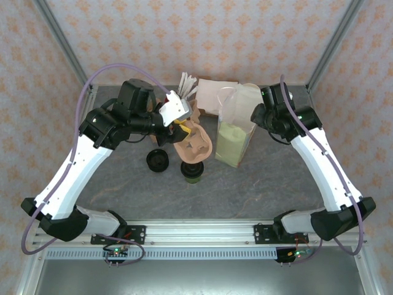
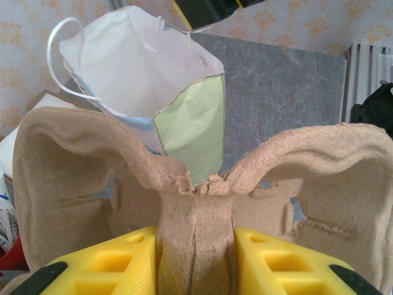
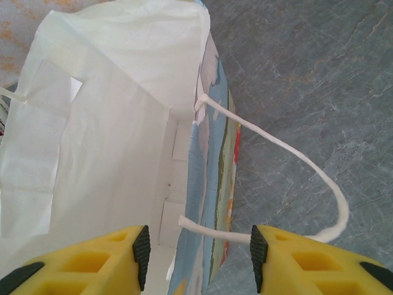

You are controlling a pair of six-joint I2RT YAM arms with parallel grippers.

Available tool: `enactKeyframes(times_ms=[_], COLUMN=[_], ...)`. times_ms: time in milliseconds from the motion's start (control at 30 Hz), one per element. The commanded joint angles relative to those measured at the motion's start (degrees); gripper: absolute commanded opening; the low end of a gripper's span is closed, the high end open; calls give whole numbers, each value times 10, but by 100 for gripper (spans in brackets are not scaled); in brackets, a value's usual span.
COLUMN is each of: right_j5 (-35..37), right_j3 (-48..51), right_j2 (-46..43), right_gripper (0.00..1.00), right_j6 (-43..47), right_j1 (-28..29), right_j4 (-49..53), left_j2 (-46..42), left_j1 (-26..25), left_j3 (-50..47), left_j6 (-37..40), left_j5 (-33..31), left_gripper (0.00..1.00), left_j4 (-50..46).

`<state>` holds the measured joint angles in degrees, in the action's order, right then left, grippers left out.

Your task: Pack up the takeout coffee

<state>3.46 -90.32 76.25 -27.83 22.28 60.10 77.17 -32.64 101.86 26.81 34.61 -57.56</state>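
While our left gripper point(image 2: 196, 252) clamps the pulp cup carrier point(image 2: 73, 184), our right gripper point(image 3: 199, 255), jaws apart, should pinch the paper bag point(image 3: 104, 135) steady.

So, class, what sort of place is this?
Probably a robot test cell staged as a takeout counter: a framed, wallpapered enclosure, two arms bolted to a rail, plus a paper bag and pulp cup carrier.

No word, number or brand mark can be read anywhere in the scene. The paper bag point(image 3: 212, 203), standing right of centre on the table, has a print of blue, green and red patches on its outer face. In the right wrist view this print is seen edge-on, and no lettering can be made out in it.
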Motion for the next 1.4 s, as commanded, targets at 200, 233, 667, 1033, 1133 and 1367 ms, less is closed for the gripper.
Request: enactKeyframes(times_ms=[200, 233, 667, 1033, 1133, 1367], right_j5=[2, 3, 6, 3, -10, -28], right_j3=[9, 9, 19, -9, -19, -30], right_j2=[22, 24, 41, 23, 8, -36], right_gripper=[48, 48, 34, 0, 0, 0], right_j6=[10, 10, 18, 68, 93, 158], right_j1=[-3, -3, -4, -3, -4, 13], right_j4=[-10, -9, -19, 5, 17, 50], left_j2=[-8, -8, -11, -15, -12, 4], left_j1=[-1, -1, -1, -1, -2, -9], left_j3=[25, 26, 40, 48, 48, 69], left_j6=[-11, -11, -32, -72, -92, -147], left_j5=[12, 13, 39, 85, 104, 148], left_gripper=[34, 34, 34, 34, 34, 34], left_j4=[8, 8, 21, 55, 74, 99])
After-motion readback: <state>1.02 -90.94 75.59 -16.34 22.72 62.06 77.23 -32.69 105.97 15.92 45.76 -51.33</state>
